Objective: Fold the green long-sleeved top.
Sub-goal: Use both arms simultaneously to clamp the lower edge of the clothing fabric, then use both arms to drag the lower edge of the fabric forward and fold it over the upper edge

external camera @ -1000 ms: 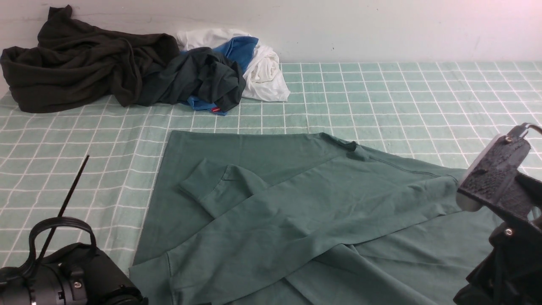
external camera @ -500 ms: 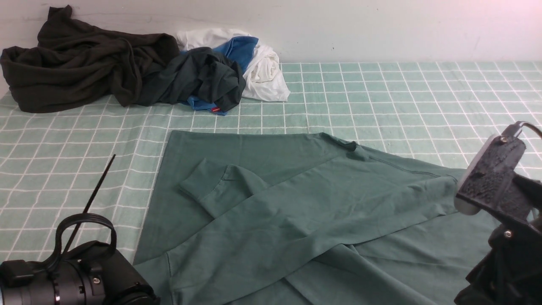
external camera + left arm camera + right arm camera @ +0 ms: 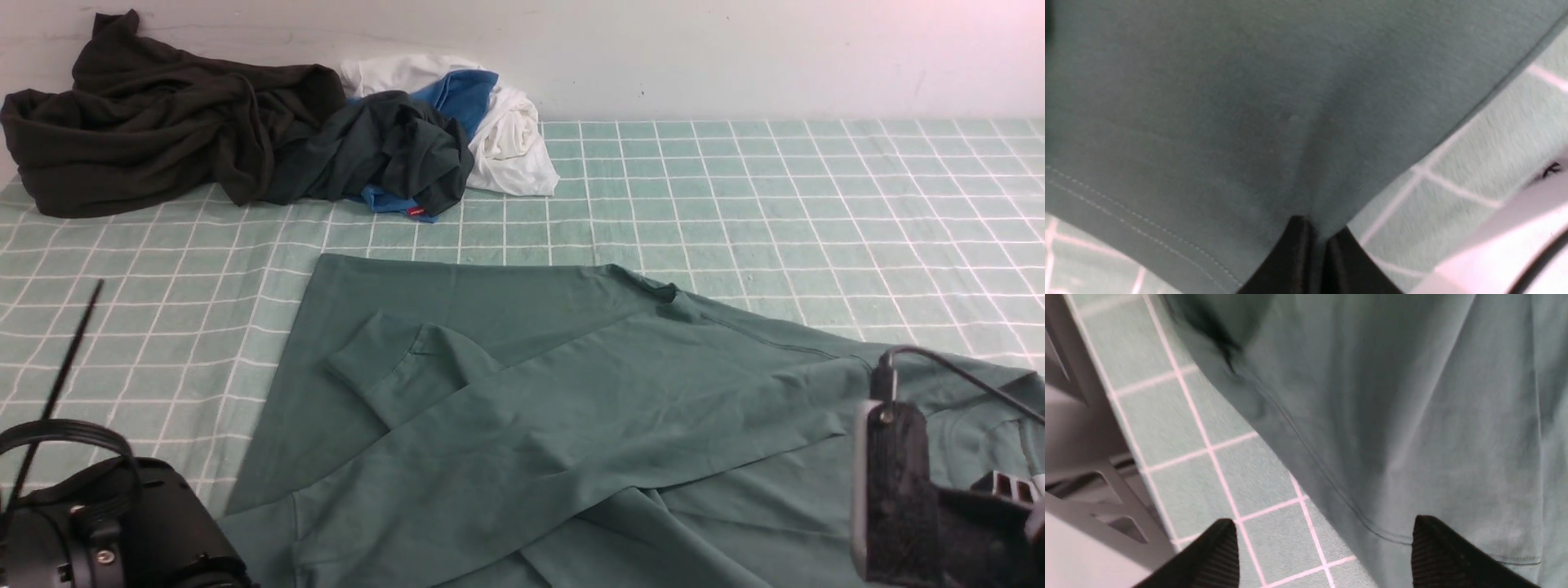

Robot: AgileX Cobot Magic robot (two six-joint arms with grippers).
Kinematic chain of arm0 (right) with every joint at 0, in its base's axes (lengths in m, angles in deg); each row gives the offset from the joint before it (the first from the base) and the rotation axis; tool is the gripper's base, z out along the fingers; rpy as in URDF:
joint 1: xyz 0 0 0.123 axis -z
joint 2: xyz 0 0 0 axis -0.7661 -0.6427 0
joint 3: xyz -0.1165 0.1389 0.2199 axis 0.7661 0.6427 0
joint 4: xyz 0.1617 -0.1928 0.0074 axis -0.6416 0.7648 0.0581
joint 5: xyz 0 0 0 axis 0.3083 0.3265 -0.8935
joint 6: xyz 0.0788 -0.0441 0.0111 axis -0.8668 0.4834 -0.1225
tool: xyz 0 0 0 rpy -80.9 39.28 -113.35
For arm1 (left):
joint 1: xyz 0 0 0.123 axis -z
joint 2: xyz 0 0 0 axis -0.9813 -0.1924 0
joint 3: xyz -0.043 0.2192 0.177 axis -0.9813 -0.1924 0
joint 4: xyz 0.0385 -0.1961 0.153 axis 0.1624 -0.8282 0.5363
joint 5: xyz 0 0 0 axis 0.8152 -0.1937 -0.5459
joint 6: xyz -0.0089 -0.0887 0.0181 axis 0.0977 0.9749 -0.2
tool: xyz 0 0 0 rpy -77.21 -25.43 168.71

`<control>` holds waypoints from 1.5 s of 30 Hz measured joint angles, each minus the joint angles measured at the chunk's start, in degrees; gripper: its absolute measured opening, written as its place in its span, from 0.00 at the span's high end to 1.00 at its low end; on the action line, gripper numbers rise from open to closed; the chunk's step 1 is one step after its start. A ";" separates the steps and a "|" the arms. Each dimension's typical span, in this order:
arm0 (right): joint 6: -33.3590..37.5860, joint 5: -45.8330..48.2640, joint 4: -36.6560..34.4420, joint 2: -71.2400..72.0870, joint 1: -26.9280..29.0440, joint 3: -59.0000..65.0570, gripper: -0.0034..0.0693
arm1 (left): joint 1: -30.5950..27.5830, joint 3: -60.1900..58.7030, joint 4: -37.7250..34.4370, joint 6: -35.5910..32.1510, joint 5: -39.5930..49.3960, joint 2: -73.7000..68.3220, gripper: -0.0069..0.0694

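Observation:
The green long-sleeved top (image 3: pixel 571 408) lies spread on the checked cloth, one sleeve folded across its body with the ribbed cuff (image 3: pixel 367 359) at the left. My left gripper (image 3: pixel 1316 234) is shut on the top's fabric (image 3: pixel 1249 102) near a stitched hem; only its arm (image 3: pixel 106 531) shows at the front left. My right gripper (image 3: pixel 1323 535) is open, low over the top's edge (image 3: pixel 1412 416), one finger over the checked cloth and one over the fabric. Its arm (image 3: pixel 906 506) shows at the front right.
A blackish-green garment (image 3: pixel 163 122) and a white and blue garment (image 3: pixel 490 114) lie piled at the back left by the wall. The green checked cloth (image 3: pixel 816 188) covers the table. A grey frame (image 3: pixel 1081 465) borders the cloth beside my right gripper.
The right arm has dropped low over the top's right edge. The left arm has drawn back to the left, and the top has shifted slightly left and towards me with it.

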 joint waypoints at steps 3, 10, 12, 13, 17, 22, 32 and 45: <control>1.07 -5.59 1.96 -1.81 0.00 4.52 0.22 | 0.00 -0.22 0.00 0.06 0.77 1.82 0.89; 2.84 -16.61 7.26 -9.91 0.00 10.05 0.22 | 0.00 -0.34 0.00 0.08 0.84 2.60 0.89; 2.65 -18.20 8.19 -12.20 0.00 10.17 0.22 | 0.00 -0.34 0.00 0.08 0.72 2.60 0.89; 2.33 -18.98 8.90 -14.08 0.00 10.17 0.23 | 0.00 -0.34 0.00 0.08 0.58 2.60 0.89; 2.39 -18.88 9.59 -17.22 0.00 10.17 0.34 | 0.00 -0.34 0.00 0.08 0.53 2.60 0.89; 2.79 -16.14 11.78 -16.64 0.00 9.21 0.75 | 0.00 -0.07 0.87 0.08 0.35 2.60 0.89; -3.34 -3.10 23.96 -12.73 2.03 -10.03 0.95 | -8.02 14.37 5.48 -0.07 5.09 2.41 0.89; 10.65 -11.64 11.05 -33.11 20.01 -39.06 0.95 | -26.14 53.86 8.71 -10.99 3.28 -22.00 0.89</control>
